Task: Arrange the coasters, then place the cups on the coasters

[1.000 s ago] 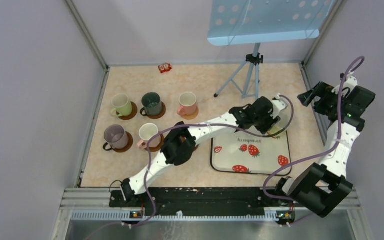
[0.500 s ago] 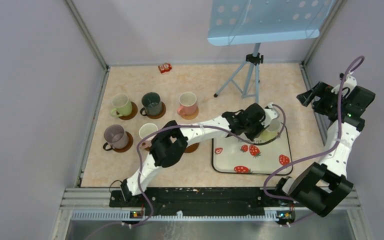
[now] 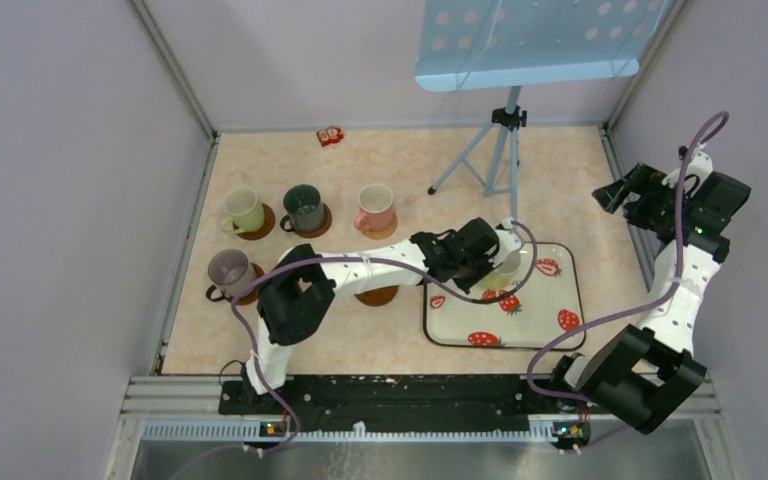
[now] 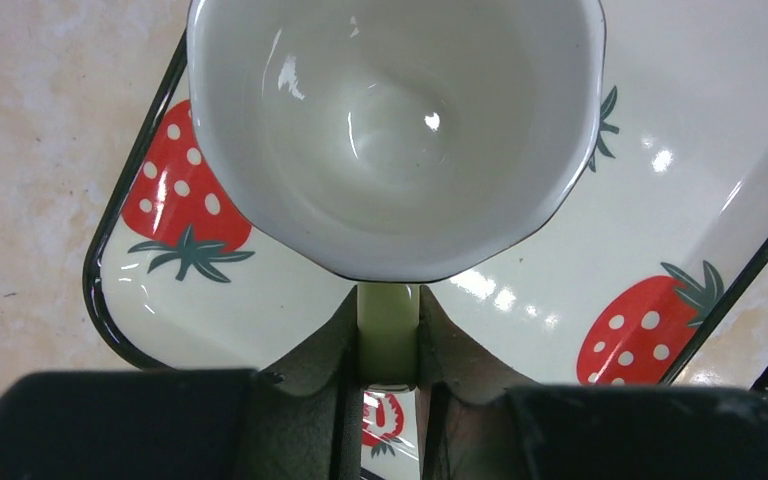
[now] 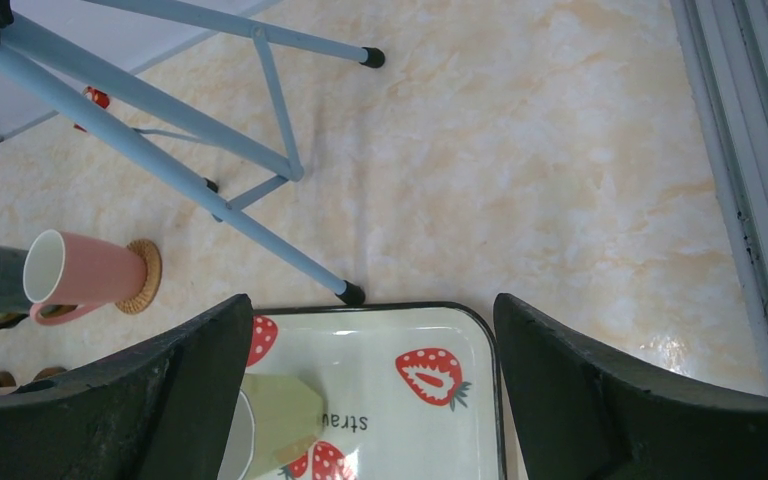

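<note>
My left gripper is shut on the handle of a yellow-green cup, held upright just over the strawberry tray. The same cup shows in the right wrist view. Four cups stand on brown coasters at the left: yellow-green, dark green, pink and mauve. One bare coaster lies left of the tray, partly under my left arm. My right gripper hangs open at the far right, above the table, with nothing between its fingers.
A blue tripod stand rises behind the tray; one leg foot touches down by the tray's far rim. A small red item lies at the back wall. My left arm stretches across the coaster rows.
The left gripper closed on the cup's handle, then carried the cup leftward over the tray. Its arm has folded back toward the left. The right arm has not moved.
</note>
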You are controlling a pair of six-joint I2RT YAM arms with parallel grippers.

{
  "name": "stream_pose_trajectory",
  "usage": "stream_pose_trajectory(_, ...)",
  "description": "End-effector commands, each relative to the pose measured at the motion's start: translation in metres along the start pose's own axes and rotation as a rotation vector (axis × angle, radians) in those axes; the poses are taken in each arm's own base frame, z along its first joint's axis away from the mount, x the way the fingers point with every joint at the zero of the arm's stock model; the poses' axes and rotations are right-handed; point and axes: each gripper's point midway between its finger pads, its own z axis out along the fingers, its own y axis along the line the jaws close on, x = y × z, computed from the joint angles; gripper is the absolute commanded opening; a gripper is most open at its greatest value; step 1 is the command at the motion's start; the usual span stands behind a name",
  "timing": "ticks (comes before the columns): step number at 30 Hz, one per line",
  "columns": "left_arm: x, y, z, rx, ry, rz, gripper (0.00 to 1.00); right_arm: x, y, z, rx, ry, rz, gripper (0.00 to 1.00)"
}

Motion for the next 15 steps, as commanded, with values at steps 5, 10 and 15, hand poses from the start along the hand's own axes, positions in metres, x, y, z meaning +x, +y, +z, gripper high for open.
stream_pose_trajectory(5,-0.002,0.002,-0.015,-0.013,0.002,-0.005,0.42,-0.015,0.006,-0.004,-0.021,-0.042,-0.038,0.89)
stream_pose_trajectory(10,-0.013,0.001,-0.01,-0.009,0.0,0.003,0.54,-0.014,0.005,-0.004,-0.019,-0.039,-0.039,0.88)
stream_pose_trajectory(15,-0.011,0.001,-0.001,-0.005,0.033,0.012,0.54,-0.012,0.006,-0.005,-0.019,-0.037,-0.043,0.89)
